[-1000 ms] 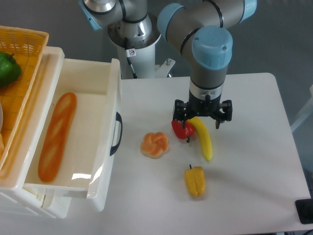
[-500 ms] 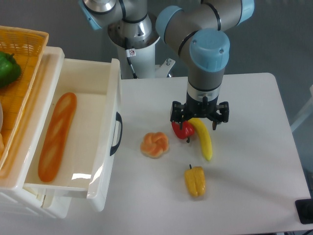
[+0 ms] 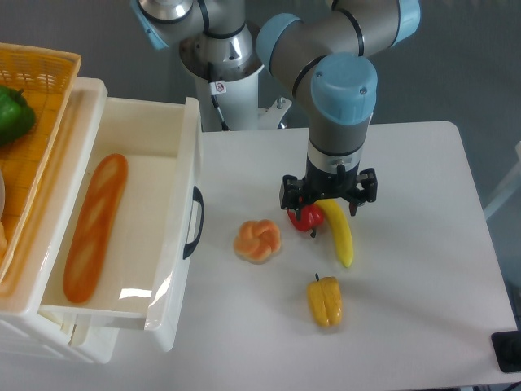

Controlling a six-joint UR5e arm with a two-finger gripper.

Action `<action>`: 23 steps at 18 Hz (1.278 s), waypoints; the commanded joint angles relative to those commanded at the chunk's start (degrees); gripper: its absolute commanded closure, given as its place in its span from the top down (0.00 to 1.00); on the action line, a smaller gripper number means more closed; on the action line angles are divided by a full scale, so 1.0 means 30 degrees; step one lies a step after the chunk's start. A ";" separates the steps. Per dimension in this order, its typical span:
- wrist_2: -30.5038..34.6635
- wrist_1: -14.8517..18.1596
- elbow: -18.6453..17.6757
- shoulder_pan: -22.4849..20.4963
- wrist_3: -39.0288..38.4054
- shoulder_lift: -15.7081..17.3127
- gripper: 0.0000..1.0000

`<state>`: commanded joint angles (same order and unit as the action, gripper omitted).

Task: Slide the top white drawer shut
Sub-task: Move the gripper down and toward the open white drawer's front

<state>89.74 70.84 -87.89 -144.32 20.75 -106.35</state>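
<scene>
Centrally, the gripper (image 3: 328,198) hovers over red pepper (image 3: 305,217) and banana (image 3: 339,232), its opening unclear; the top white drawer (image 3: 114,220) gapes at left.

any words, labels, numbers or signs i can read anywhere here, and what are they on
No text here is readable.
Small white sticker with a red mark on the robot base column: too small and blurred to read.
The top white drawer, its black handle, the wicker basket and the food items show no lettering.
</scene>
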 joint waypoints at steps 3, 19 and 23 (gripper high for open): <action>-0.0058 0.0000 0.0058 0.0674 -0.1024 -0.0322 1.00; -0.3219 0.0263 -0.0058 0.1291 -0.1085 -0.2081 1.00; -0.3340 0.0234 -0.0468 0.1730 -0.1174 -0.2109 1.00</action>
<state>79.72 71.54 -89.30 -139.13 17.23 -112.67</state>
